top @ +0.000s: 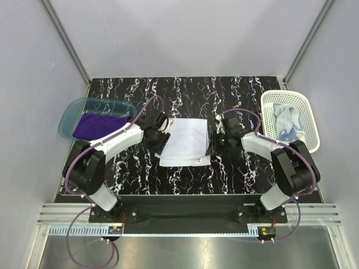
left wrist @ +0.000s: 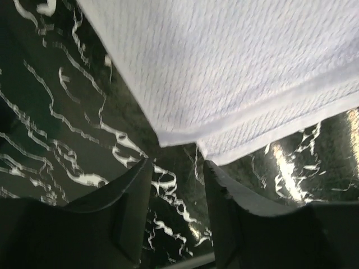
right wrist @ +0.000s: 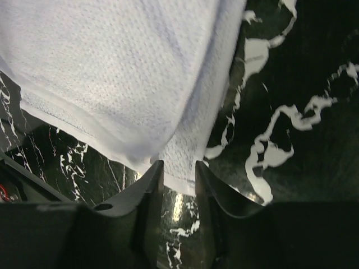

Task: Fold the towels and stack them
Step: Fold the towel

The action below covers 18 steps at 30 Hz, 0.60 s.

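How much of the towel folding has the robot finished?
Not very far, I think. The purple towel lies flat in the teal tray. The white towel on the table shows two layers at its corners, so it is partly folded; the left hand and right hand sit open at its sides. The light blue towel lies crumpled in the basket, and nothing is stacked yet.
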{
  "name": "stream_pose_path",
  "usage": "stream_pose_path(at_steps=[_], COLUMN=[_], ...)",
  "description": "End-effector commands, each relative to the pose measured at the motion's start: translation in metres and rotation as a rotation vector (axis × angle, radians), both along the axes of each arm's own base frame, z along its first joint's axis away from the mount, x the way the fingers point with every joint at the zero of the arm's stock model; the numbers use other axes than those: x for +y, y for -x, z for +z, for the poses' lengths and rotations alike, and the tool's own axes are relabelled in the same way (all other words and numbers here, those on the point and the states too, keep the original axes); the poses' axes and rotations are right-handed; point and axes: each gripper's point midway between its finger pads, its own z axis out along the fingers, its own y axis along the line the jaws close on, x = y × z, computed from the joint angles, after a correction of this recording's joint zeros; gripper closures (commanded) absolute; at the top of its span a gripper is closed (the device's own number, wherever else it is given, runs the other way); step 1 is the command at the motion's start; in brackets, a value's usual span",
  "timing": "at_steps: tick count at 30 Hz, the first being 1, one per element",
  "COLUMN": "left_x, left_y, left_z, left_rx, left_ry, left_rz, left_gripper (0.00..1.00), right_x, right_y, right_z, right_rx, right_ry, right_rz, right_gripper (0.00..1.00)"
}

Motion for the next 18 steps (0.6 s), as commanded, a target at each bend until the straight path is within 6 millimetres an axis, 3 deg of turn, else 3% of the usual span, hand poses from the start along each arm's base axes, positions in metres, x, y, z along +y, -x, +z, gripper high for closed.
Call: stream_pose_path(at_steps=[1,5,8,9,13,18], left_x=[0.014,0.013,0.012,0.004,0.019,0.007], left_y=[-0.002,-0.013,-0.026,-0.02,-0.028,-0.025], left_z=[0.02,0.023,0.02,0.015,0.007,-0.006], left_rx=[-0.073,-0.086,-0.037,0.032,0.031,0.102], left_ry=[-0.011,0.043,0.149,0.217,0.21,0.323], left_rz=[0.165,0.309,0.431,0.436,0.486,0.488], left_gripper=[0.49,0.44,0.45,0.46,0.47,0.47], right_x=[-0.007,0.005,0.006,0.009,0.013,0.012], right_y=[0.006,-0.014,-0.023,-0.026,-0.021,-0.011], right_z=[0.022,0.048,0.045,0.043,0.033,0.016], right_rx=[0.017,0.005,0.075,0.119,0.199,0.261], right_ry=[0.015,-0.049,-0.053,-0.064,-0.071,-0.039], right_rz=[-0.063,-0.141,-0.266,-0.322,-0.412,-0.496], right_gripper=[0.62,0.54,0.53,0.55,0.57,0.58])
